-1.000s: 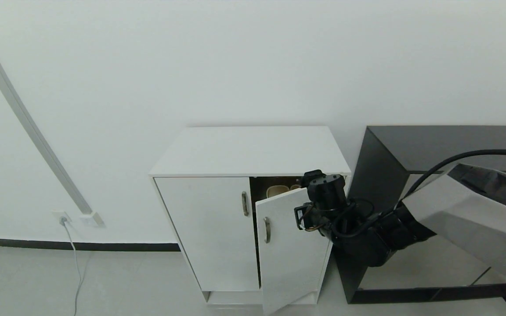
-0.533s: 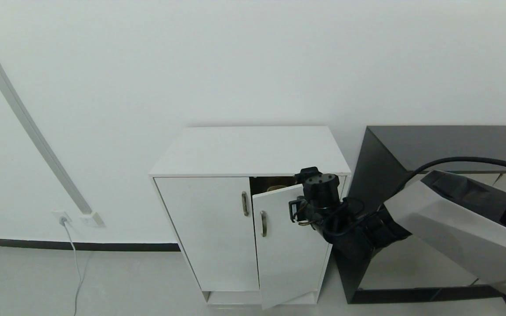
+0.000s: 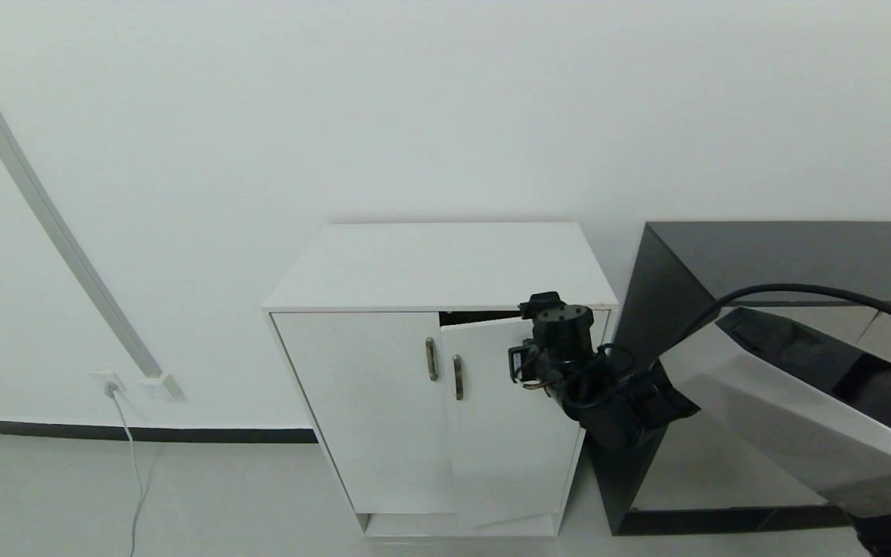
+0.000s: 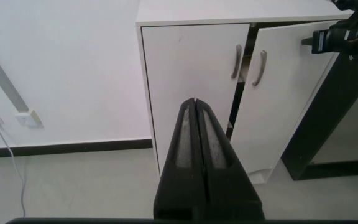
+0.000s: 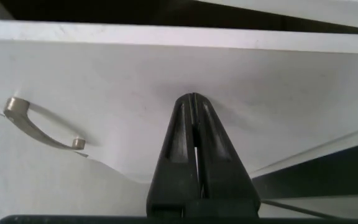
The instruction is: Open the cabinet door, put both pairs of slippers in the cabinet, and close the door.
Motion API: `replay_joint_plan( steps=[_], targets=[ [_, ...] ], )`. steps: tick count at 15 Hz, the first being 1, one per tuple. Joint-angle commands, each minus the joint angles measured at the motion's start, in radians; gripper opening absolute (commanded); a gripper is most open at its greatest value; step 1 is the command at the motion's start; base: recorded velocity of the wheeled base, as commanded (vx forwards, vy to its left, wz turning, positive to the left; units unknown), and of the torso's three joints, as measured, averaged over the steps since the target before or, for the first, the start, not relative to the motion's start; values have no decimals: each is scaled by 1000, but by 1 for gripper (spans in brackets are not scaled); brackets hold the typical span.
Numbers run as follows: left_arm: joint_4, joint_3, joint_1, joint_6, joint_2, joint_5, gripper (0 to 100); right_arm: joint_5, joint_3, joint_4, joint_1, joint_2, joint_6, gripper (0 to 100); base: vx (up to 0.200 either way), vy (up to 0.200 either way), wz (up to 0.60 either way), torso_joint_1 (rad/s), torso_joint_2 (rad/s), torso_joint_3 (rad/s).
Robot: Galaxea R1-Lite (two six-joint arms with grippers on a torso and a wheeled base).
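Nearest you is the left gripper point(image 4: 194, 102), held well back from the cabinet point(image 3: 445, 267) and above the grey floor point(image 3: 221, 495). Its jaws are pressed flat together with nothing between them, and it points toward the cabinet's front.

Next out, your right arm comes in from the right. The right gripper point(image 5: 194, 98) sits at the upper part of the right door point(image 3: 507, 418), on the hinge side, away from the handle. Its jaws are drawn together with only a hairline slit between the fingers, and they grip nothing. The tips are right at the white door face; you cannot tell whether they touch it.

The right door is not quite shut — a dark sliver point(image 3: 480, 316) runs along its top edge under the cabinet top. In the left wrist view a narrow dark gap shows between the two doors. The left door point(image 3: 360, 410) lies flush. The right handle point(image 3: 457, 377) and left handle point(image 3: 431, 359) are metal and sit close beside each other at the middle seam.

The cabinet stands on the floor with its back against the white wall point(image 3: 445, 116). Just right of it is a black table point(image 3: 762, 255). Far left on the wall is a socket point(image 3: 109, 382) with a cable point(image 3: 136, 472) trailing to the floor, and a slanting pale conduit point(image 3: 43, 209) above it.
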Motion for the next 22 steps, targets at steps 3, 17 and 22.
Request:
replay_joint_plan(
  steps=[3, 17, 22],
  targets=[
    [0, 0, 0, 0, 1, 0, 0, 11, -45, 0, -16, 36, 0, 0, 0, 0, 0, 0, 0, 0],
    [0, 0, 0, 0, 1, 0, 0, 3, 53, -117, -19, 5, -3, 0, 0, 0, 0, 0, 0, 0],
    [0, 0, 0, -5, 1, 2, 0, 1, 294, -212, -53, -162, -2, 0, 0, 0, 0, 0, 0, 0]
  ],
)
